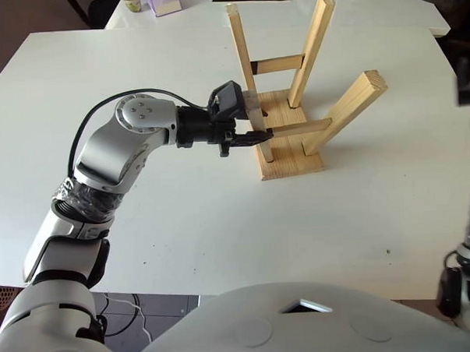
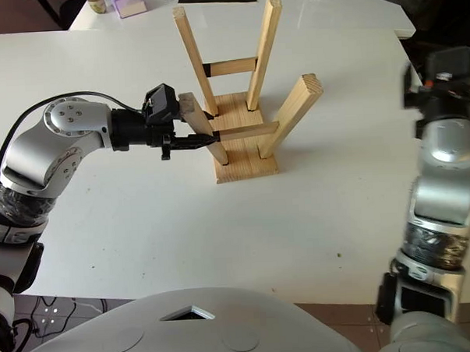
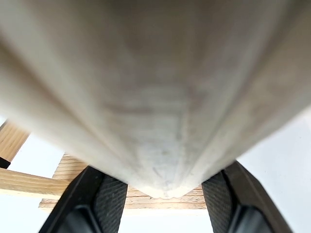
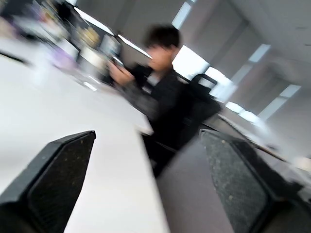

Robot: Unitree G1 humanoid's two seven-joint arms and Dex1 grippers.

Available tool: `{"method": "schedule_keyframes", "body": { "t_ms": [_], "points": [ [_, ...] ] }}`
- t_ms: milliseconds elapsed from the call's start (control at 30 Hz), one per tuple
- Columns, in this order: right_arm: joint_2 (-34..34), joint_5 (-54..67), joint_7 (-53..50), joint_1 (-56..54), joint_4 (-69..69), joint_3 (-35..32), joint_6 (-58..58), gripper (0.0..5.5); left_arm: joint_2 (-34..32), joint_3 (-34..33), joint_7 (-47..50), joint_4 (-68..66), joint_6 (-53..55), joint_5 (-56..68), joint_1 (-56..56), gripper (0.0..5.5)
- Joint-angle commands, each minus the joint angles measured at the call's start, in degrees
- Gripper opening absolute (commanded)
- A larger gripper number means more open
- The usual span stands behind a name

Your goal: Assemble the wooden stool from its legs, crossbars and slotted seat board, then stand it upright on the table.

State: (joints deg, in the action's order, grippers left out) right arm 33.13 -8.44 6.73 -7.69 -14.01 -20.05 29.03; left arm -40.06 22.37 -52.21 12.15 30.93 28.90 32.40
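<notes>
Left claw clamps one stool leg; right claw, apparently raised aside, stands open.

The pale slotted seat board lies flat on the white table, with four square wooden legs rising from it. The far left leg and far right leg stand nearly upright, joined by a short crossbar with dark ends. The near right leg leans well outward to the right. A second crossbar runs from it to the near left leg, which the left gripper clasps between its pads.
</notes>
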Motion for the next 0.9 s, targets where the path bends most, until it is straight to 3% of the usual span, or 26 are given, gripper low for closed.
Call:
{"method": "schedule_keyframes", "body": {
  "t_ms": [33,100,167,467,633,833,900],
  "points": [
    [-19.3,5.0,2.7,-6.9,-16.4,28.9,4.5,3.97,-0.3,8.0,-0.1,-3.2,8.1,-5.7,-6.4,2.05],
    [-28.8,8.5,4.3,-11.6,-23.5,43.0,6.8,3.97,0.6,8.6,0.3,-2.1,8.9,-5.1,-5.9,2.05],
    [-30.6,9.8,5.6,-12.7,-26.7,46.5,8.8,3.97,1.7,9.2,0.5,-1.0,9.8,-4.3,-5.1,2.05],
    [-15.8,4.1,8.9,-9.5,-8.4,28.5,-3.6,3.97,4.4,2.7,6.1,9.3,18.0,8.4,-8.2,2.05],
    [-13.2,4.7,5.0,-8.2,0.4,19.8,-9.2,3.97,8.5,-1.9,10.3,14.7,24.3,16.3,-7.6,2.05],
    [-11.5,5.5,5.9,-4.7,8.2,17.0,-14.8,4.00,12.7,-5.0,16.1,15.7,28.0,16.9,-8.0,3.40],
    [-10.7,5.5,6.5,-3.4,10.4,16.4,-16.0,4.00,13.0,-5.1,16.4,16.0,28.5,16.6,-8.3,3.43]
  ]
}}
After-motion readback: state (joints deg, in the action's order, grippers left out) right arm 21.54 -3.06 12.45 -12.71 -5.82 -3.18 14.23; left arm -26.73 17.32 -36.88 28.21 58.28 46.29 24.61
